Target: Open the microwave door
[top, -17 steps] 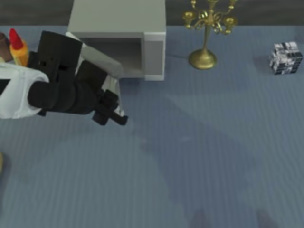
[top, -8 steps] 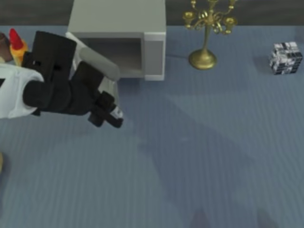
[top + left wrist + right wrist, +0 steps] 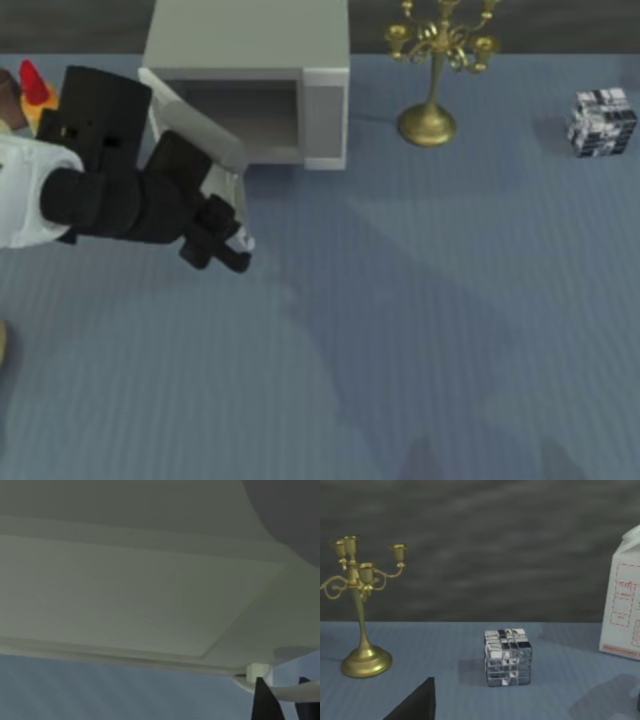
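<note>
Blue-grey ribbed cloth covered the table (image 3: 420, 330) in the top view, with the microwave (image 3: 250, 45), a boxy pale grey shell, at its far edge left of centre. I saw the microwave door (image 3: 195, 120) swung out toward the left, its flat panel angled off the open cavity. My left gripper (image 3: 228, 240) sat at the door's free outer edge, clenched on the pale bar handle there. A brass candelabrum (image 3: 432, 60) and a mirrored cube (image 3: 601, 122) stood to the right.

From the left wrist, the door (image 3: 130, 595) filled the picture as a smooth matte panel with a recessed frame; dark fingertips (image 3: 262, 700) pinched the handle.

From the right wrist I saw the candelabrum (image 3: 362, 605), the cube (image 3: 507, 657) and a white carton (image 3: 625, 600); whether my right gripper was clenched I could not tell
</note>
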### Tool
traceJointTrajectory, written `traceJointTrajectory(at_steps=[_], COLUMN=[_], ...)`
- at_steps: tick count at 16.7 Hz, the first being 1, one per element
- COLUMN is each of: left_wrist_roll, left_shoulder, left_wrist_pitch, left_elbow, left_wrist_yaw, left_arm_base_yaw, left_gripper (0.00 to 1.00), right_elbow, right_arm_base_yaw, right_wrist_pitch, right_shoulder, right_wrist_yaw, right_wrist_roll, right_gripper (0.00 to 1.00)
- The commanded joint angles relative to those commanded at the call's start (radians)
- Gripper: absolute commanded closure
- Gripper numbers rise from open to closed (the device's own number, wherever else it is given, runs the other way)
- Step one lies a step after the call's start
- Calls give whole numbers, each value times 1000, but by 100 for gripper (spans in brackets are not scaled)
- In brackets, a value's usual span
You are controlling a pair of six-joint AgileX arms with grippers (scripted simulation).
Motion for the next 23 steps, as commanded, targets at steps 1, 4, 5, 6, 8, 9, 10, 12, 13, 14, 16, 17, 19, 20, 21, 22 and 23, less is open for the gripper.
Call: traceJointTrajectory(at_steps=[1, 4, 5, 6, 8, 9, 10, 12, 13, 14, 16, 17, 19, 20, 21, 22, 23], left_wrist_roll=[0, 0, 0, 0, 0, 0, 0, 0, 0, 0, 0, 0, 0, -4, -2, 7, 19], left_shoulder=[0, 0, 0, 0, 0, 0, 0, 0, 0, 0, 0, 0, 0, 0, 0, 0, -1], left_wrist_pitch=[0, 0, 0, 0, 0, 0, 0, 0, 0, 0, 0, 0, 0, -1, -2, -5, -10], left_elbow=[0, 0, 0, 0, 0, 0, 0, 0, 0, 0, 0, 0, 0, -2, -2, -3, -3], left_wrist_yaw=[0, 0, 0, 0, 0, 0, 0, 0, 0, 0, 0, 0, 0, 7, 8, 13, 20], left_arm_base_yaw=[0, 0, 0, 0, 0, 0, 0, 0, 0, 0, 0, 0, 0, -7, -5, 0, 5], left_gripper=[100, 100, 100, 100, 100, 100, 100, 100, 100, 100, 100, 100, 100, 100, 100, 100, 100], right_elbow=[0, 0, 0, 0, 0, 0, 0, 0, 0, 0, 0, 0, 0, 0, 0, 0, 0], right_arm_base_yaw=[0, 0, 0, 0, 0, 0, 0, 0, 0, 0, 0, 0, 0, 0, 0, 0, 0], right_wrist_pitch=[0, 0, 0, 0, 0, 0, 0, 0, 0, 0, 0, 0, 0, 0, 0, 0, 0], right_shoulder=[0, 0, 0, 0, 0, 0, 0, 0, 0, 0, 0, 0, 0, 0, 0, 0, 0], right_wrist_yaw=[0, 0, 0, 0, 0, 0, 0, 0, 0, 0, 0, 0, 0, 0, 0, 0, 0], right_wrist_roll=[0, 0, 0, 0, 0, 0, 0, 0, 0, 0, 0, 0, 0, 0, 0, 0, 0], right_gripper=[0, 0, 0, 0, 0, 0, 0, 0, 0, 0, 0, 0, 0, 0, 0, 0, 0])
